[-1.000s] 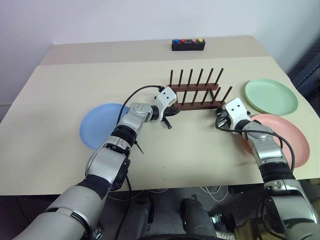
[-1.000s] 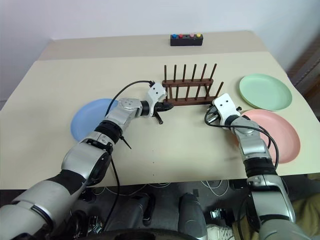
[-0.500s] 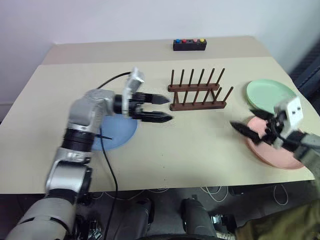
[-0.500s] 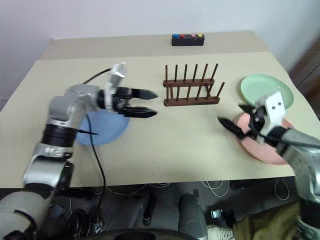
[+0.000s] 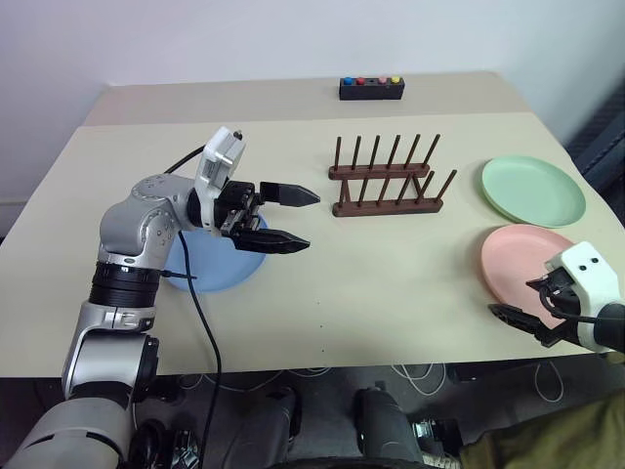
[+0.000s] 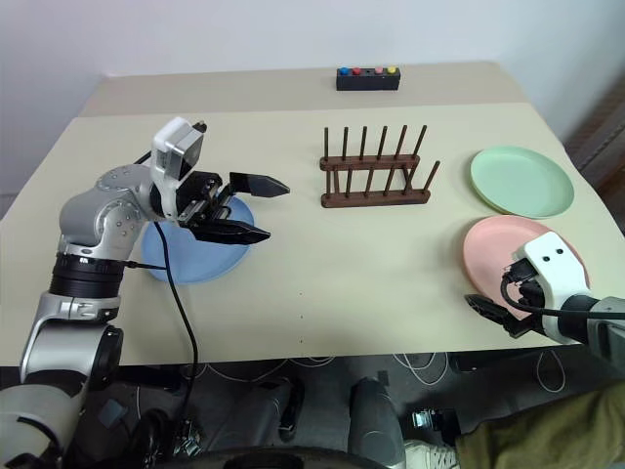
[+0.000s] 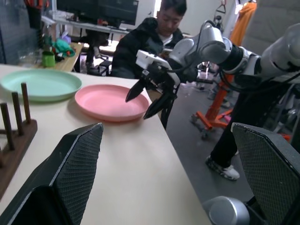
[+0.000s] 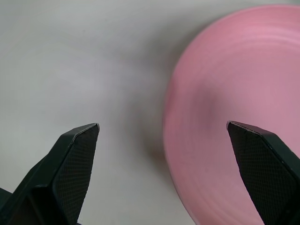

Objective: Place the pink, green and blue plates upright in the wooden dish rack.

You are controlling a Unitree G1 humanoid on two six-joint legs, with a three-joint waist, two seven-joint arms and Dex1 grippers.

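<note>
The rack [image 5: 383, 179] is standing empty in the middle of the table [image 5: 391, 283]. The blue plate [image 5: 220, 259] is lying flat on its left, the green plate [image 5: 532, 190] and the pink plate [image 5: 522, 262] flat on its right. The left gripper [image 5: 290, 217] is hovering above the blue plate with fingers spread, holding nothing. The right gripper [image 5: 522, 315] is hanging at the near edge of the pink plate, also spread and empty.

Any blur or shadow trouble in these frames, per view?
Right wrist view: pink plate soft, its dark shadow on the table. Left wrist view: own fingers crisp up close, the plate sharp. Eye views: even light, wooden dish rack crisp.
</note>
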